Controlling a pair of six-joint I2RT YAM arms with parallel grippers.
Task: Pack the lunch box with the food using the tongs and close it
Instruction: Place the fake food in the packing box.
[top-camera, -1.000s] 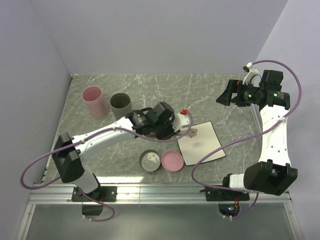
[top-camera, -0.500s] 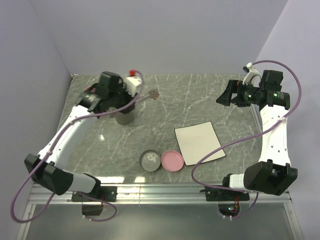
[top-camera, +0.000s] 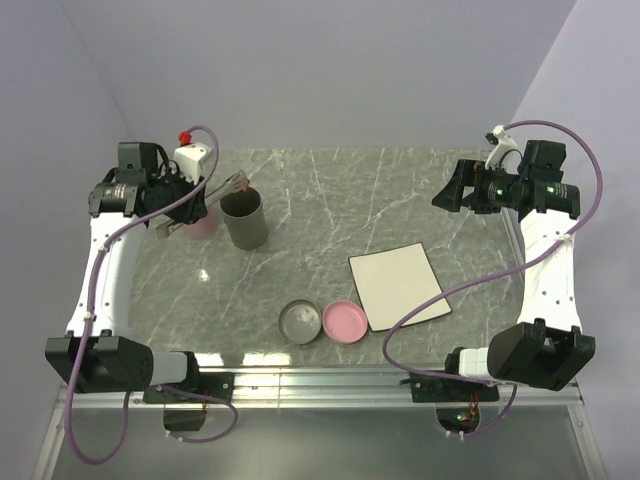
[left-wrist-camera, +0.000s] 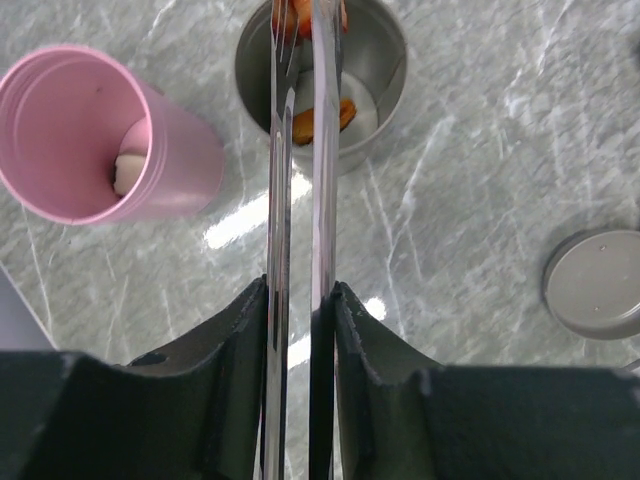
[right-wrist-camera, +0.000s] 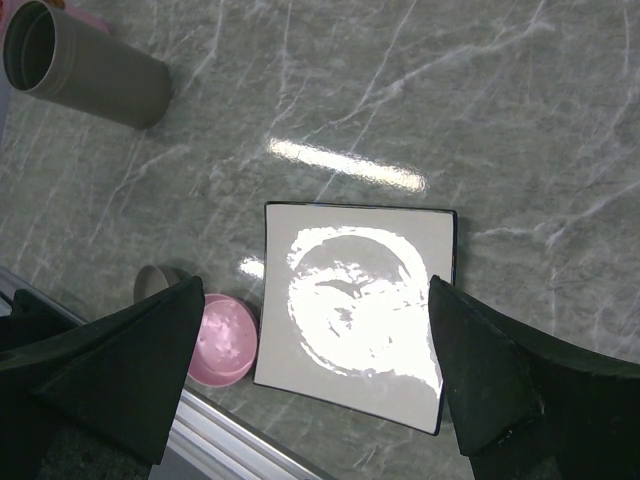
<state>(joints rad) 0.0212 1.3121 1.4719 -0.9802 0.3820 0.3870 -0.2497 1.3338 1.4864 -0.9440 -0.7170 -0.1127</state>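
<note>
Now: drop the piece into the grey cup

- My left gripper (left-wrist-camera: 300, 296) pinches the tongs (left-wrist-camera: 322, 200) partway along their arms. The two silver arms run nearly parallel, a thin gap between them.
- The tong tips sit over the far rim of the grey cup (left-wrist-camera: 378, 48) and clamp a red-orange piece (left-wrist-camera: 290, 14). That piece is cut off by the top edge of the wrist view, so I cannot tell how firm the bite is.
- An orange-and-white piece (left-wrist-camera: 345, 110) already lies on the cup floor.
- The pink cup (left-wrist-camera: 60, 110) stands just beside the grey one with a pale lump (left-wrist-camera: 128, 172) inside; I cannot tell what it is.
- My right gripper (right-wrist-camera: 316, 300) hangs spread wide, well above the bare plate (right-wrist-camera: 355, 315), holding nothing.
- The grey lid (top-camera: 300, 322) and pink lid (top-camera: 344, 322) wait side by side at the near edge.

How I want to do it: bring the tips towards the middle of the opening first, since they look too close to the far rim. Then dip them below the rim and ease my squeeze slowly, so the tongs spring apart without flicking the piece out. I should also keep the tong arms off the cup wall. It is tall and narrow, and I judge a sideways nudge could tip it into the pink cup.
</note>
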